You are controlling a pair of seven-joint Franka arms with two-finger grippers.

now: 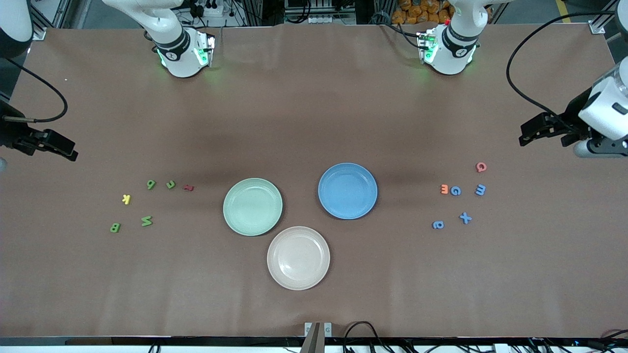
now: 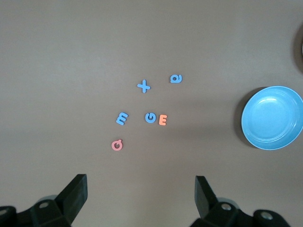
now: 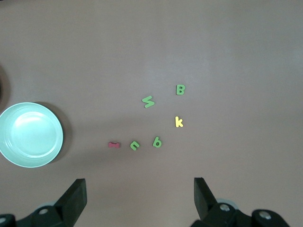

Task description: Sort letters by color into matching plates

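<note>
Here, 3 plates mid-table, 2 letter clusters at the ends, both arms waiting with jaws spread and empty.

Green plate (image 1: 252,206) sits toward the right arm's end, blue plate (image 1: 347,190) beside it toward the left arm's end, beige-pink plate (image 1: 298,258) nearest the front camera. None holds a letter. Near the right arm's end: 4 green letters (image 1: 146,221), 1 yellow k (image 1: 126,198), 1 red piece (image 1: 188,187). Near the left arm's end: 4 blue letters (image 1: 465,217), an orange E (image 1: 444,189) beside the blue G, a pink letter (image 1: 481,167) farthest from the camera. Left gripper (image 1: 527,133) hangs over bare table close to the blue cluster; right gripper (image 1: 68,149) over bare table near the green cluster.
</note>
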